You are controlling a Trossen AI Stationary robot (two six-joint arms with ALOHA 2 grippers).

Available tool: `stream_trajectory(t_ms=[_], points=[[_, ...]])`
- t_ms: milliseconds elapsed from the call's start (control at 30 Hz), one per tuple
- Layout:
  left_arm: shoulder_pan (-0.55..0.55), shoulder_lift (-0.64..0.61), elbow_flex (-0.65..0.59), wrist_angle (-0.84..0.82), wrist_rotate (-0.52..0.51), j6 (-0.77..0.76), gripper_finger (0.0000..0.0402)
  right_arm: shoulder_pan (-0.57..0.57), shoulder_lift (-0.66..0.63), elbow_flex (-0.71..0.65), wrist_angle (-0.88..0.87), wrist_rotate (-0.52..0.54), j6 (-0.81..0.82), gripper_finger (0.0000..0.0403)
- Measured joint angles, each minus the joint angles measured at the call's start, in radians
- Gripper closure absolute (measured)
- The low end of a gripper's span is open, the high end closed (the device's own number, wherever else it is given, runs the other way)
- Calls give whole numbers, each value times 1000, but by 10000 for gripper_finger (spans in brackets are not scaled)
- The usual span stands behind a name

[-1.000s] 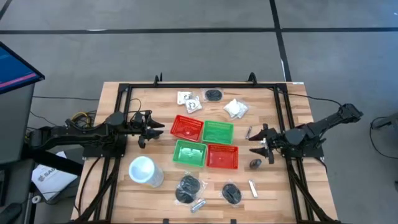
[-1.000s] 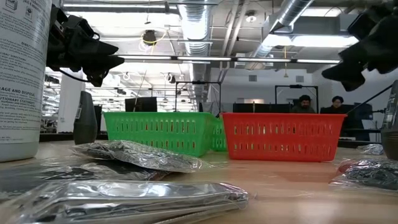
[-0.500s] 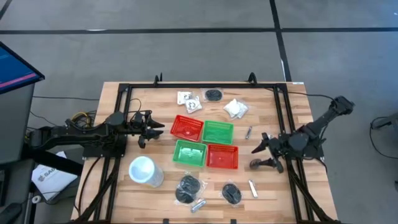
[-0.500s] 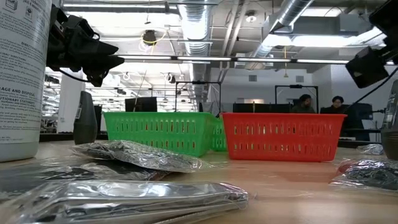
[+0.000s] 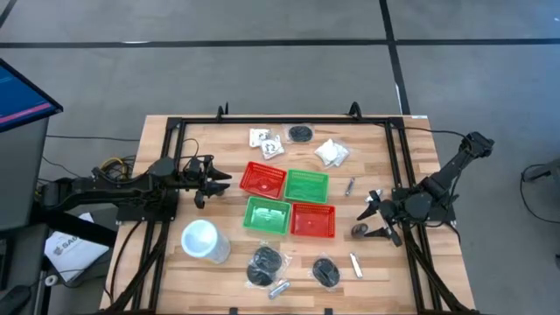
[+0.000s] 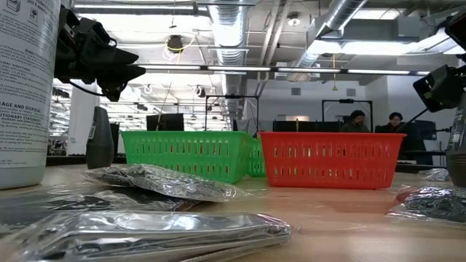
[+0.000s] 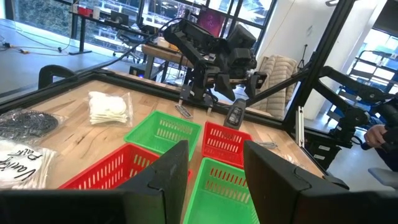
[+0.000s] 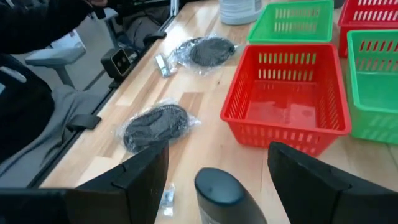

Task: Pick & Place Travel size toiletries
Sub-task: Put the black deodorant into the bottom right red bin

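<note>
My right gripper [image 5: 369, 219] is open and low over the table's right side. Its fingers stand on either side of a small dark upright piece [image 8: 217, 193] without touching it. My left gripper [image 5: 226, 182] waits open to the left of the baskets. White packets [image 5: 331, 151] and a black bundle in clear wrap [image 5: 300, 133] lie flat near the far edge. Two more black bundles [image 5: 264, 262] and short silvery tubes [image 5: 356, 264] lie near the near edge. Another tube [image 5: 350, 185] lies just beyond the right gripper.
Two red and two green baskets [image 5: 289, 201] sit together mid-table, the near red one [image 8: 286, 93] just left of the right gripper. A large white cup [image 5: 203, 241] stands near the left arm. A black frame [image 5: 398, 157] borders the work area. People sit in the room beyond.
My right gripper has moved toward the table's near edge and down, tipping its fingers lower, from beside the silvery tube to around the small dark piece. The dark piece has stayed where it was.
</note>
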State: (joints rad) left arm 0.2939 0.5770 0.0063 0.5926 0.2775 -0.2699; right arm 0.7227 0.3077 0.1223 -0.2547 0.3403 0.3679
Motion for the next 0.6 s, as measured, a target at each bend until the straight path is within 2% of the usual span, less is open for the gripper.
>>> stream_trajectory(t_ms=[367,600], points=[[0,0,0,0,0,-1,257,0,0,-25,-17,1,10,143],[0,0,0,0,0,-1,257,-1,51,-26,-6,1,48,143]])
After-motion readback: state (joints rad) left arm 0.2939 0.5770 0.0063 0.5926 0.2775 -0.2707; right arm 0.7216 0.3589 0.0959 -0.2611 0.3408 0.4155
